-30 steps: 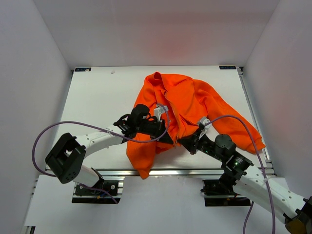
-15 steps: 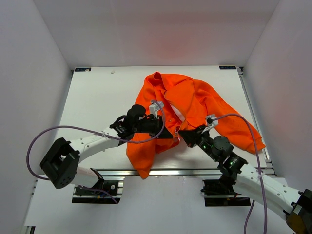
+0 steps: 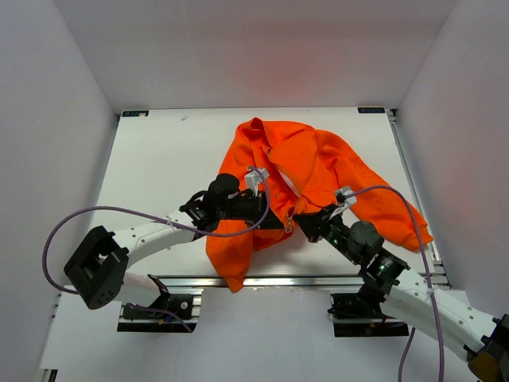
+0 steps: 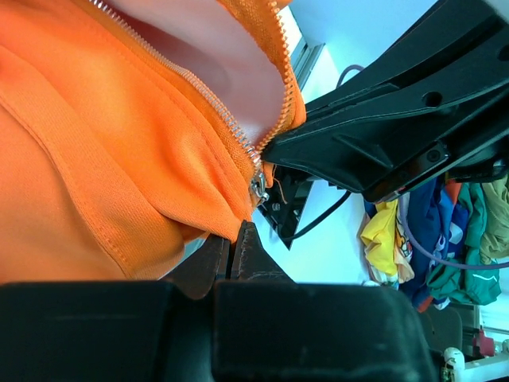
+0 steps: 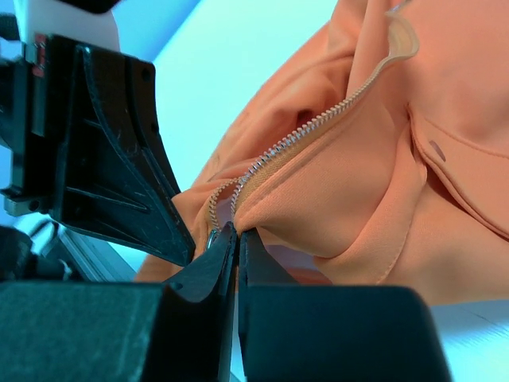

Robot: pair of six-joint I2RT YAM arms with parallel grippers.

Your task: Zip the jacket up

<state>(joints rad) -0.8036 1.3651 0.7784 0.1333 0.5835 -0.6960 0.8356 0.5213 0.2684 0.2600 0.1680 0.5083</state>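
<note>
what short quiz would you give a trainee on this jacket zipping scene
1. True or false: the zipper of the jacket is closed up to the collar.
2. Where do the left end effector and the right end effector meet? A) at the collar B) at the zipper's bottom end C) on a sleeve
3. Fill in: the jaws of both end effectors are ___.
Key: 1 false, the rows of teeth part just above the slider; 2 B; 3 shut, pinching the jacket.
</note>
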